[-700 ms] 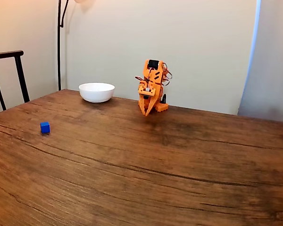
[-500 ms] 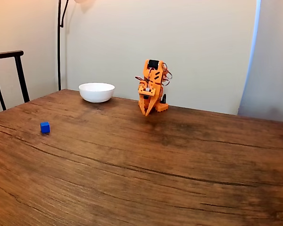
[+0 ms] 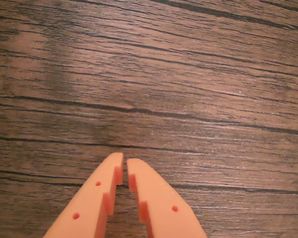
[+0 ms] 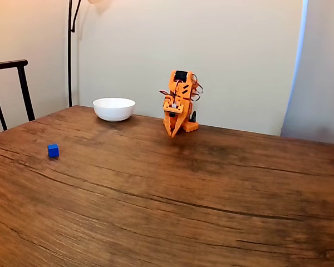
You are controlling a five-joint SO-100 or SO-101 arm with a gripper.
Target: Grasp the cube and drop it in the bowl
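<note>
Nothing has shifted since a moment ago; gripper folded at its base, jaws nearly together, empty; cube untouched on tabletop, well apart from bowl; approach not begun.

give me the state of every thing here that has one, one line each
claw: shut, holding nothing, tips nearly touching above bare wood
cube: resting on the table, untouched, far from the arm in the fixed view
bowl: upright near the table's far edge, inside not visible
arm: folded up at the far edge, claw pointing down
table: bare dark wood around the things
</note>
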